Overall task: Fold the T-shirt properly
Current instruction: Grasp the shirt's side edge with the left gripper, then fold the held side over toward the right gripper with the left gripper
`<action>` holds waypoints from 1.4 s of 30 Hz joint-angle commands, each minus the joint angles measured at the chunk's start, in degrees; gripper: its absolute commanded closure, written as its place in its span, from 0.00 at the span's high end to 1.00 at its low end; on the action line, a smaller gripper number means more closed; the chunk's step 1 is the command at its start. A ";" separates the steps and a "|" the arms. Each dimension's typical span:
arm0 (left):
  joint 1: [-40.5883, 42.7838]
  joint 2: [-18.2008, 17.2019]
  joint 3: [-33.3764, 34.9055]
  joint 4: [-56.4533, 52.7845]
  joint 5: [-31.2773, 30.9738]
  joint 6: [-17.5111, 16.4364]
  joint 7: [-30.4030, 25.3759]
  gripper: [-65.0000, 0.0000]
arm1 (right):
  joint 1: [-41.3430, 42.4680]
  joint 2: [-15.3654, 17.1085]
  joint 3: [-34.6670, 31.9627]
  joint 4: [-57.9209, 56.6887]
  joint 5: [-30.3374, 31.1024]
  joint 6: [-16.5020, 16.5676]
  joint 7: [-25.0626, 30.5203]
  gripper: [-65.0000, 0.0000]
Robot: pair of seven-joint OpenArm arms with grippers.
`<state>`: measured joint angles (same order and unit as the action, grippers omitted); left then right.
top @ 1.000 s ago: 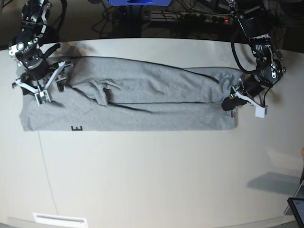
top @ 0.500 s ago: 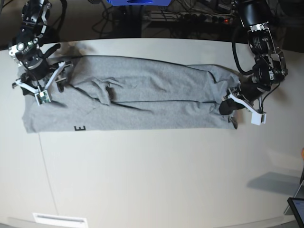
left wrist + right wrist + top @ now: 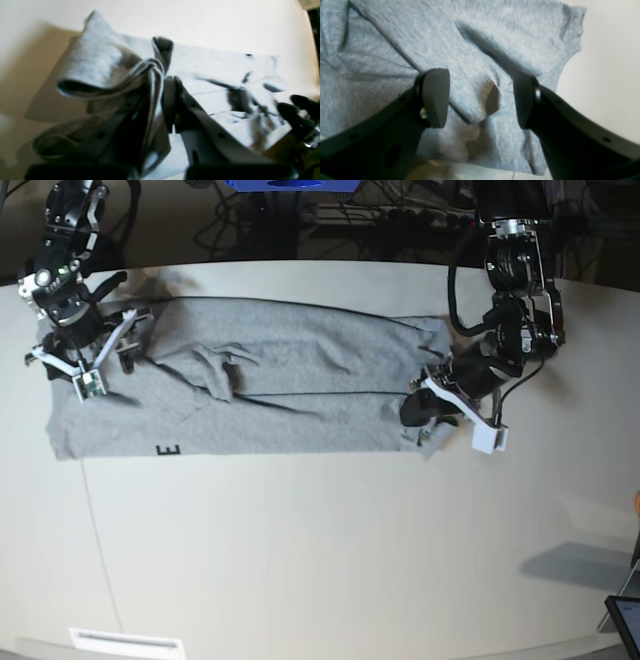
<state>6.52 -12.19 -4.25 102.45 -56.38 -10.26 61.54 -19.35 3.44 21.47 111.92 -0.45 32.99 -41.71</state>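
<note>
Now that the left end effector (image 3: 432,416), clamped on the hem, has dragged the light heather-grey cotton T-shirt (image 3: 280,380) leftward across the white table (image 3: 320,560), crosswise folding's underway; right end effector (image 3: 100,355) hovers open over the sleeve.
</note>
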 commanded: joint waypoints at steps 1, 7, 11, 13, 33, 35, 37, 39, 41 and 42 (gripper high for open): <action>-0.68 0.19 0.51 1.50 -1.16 0.37 -0.92 0.00 | 0.41 0.29 0.20 1.00 0.32 -0.07 0.97 0.58; -0.68 3.97 3.77 1.50 -1.16 1.16 -0.92 0.00 | 0.41 0.38 0.20 1.00 0.32 -0.07 0.97 0.58; -1.03 6.78 6.05 1.50 -1.16 1.25 -0.92 0.00 | 0.41 0.47 0.20 1.00 0.32 -0.07 0.97 0.58; -1.21 8.27 6.49 1.24 -1.07 1.60 -0.92 0.00 | 0.41 0.47 0.20 1.00 0.32 -0.07 0.97 0.58; -4.11 14.87 10.54 -5.62 -0.98 1.60 -1.36 0.00 | 0.41 0.65 0.11 0.92 0.32 -0.07 1.05 0.58; -4.55 15.75 10.62 -5.62 -0.98 1.60 -1.19 0.00 | 0.41 0.65 0.02 0.92 0.32 -0.07 0.97 0.58; -4.81 16.80 10.62 -5.62 -0.89 1.60 -1.10 0.00 | 0.50 0.65 0.02 0.92 0.32 -0.07 0.97 0.58; -4.90 17.50 10.62 -5.97 -0.72 1.60 -1.10 0.00 | 0.50 0.65 -0.07 0.92 0.32 -0.07 0.97 0.58; -5.43 17.94 10.62 -7.55 -0.72 1.60 -1.10 0.00 | 0.50 0.65 0.02 0.92 0.32 -0.07 0.97 0.58; -5.69 18.21 10.62 -8.78 -0.72 1.60 -1.10 0.00 | 0.50 0.65 0.11 0.92 0.32 -0.07 0.97 0.58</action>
<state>1.85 5.54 6.31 92.90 -55.55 -7.99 60.86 -19.22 3.60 21.37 111.92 -0.45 33.01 -41.93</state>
